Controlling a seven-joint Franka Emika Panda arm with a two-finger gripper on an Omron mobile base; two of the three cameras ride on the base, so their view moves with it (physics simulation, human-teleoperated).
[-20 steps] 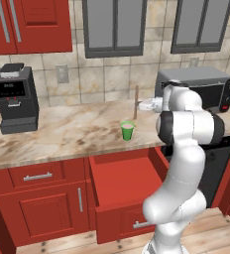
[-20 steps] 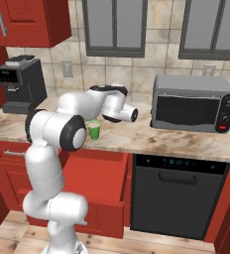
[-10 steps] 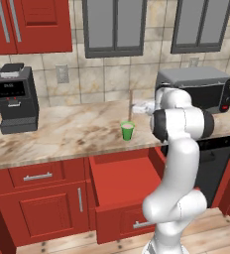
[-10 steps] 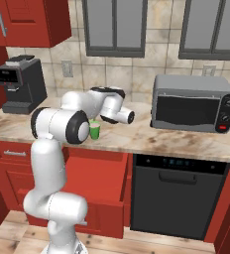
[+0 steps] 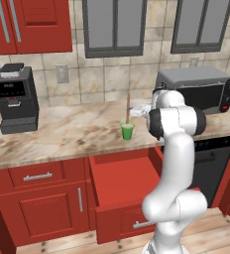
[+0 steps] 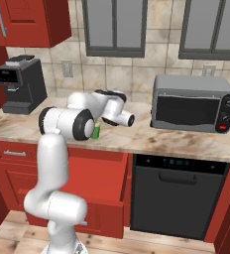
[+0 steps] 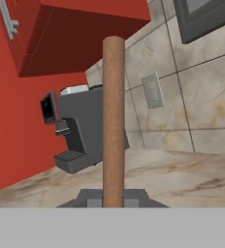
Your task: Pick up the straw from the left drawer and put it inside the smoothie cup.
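Note:
The tan straw (image 5: 128,106) stands upright right over the small green smoothie cup (image 5: 127,130) on the marble counter, its lower end at the cup's rim. My gripper (image 5: 135,113) reaches in from the right and is shut on the straw. In the hand view the straw (image 7: 113,121) rises straight up from between my gripper's (image 7: 113,198) fingertips. The cup (image 6: 95,132) peeks out behind my arm in the right base view. The left drawer (image 5: 121,179) hangs open below the counter, its red inside bare.
A black coffee machine (image 5: 14,99) stands at the counter's left end, and a microwave (image 5: 196,89) at the right. Red wall cabinets (image 7: 80,34) hang above. A dishwasher (image 6: 179,196) sits under the counter to the drawer's right.
My hand has carried the straw left and slightly down, from beside the microwave to a spot directly over the green cup. The cup and drawer have stayed put.

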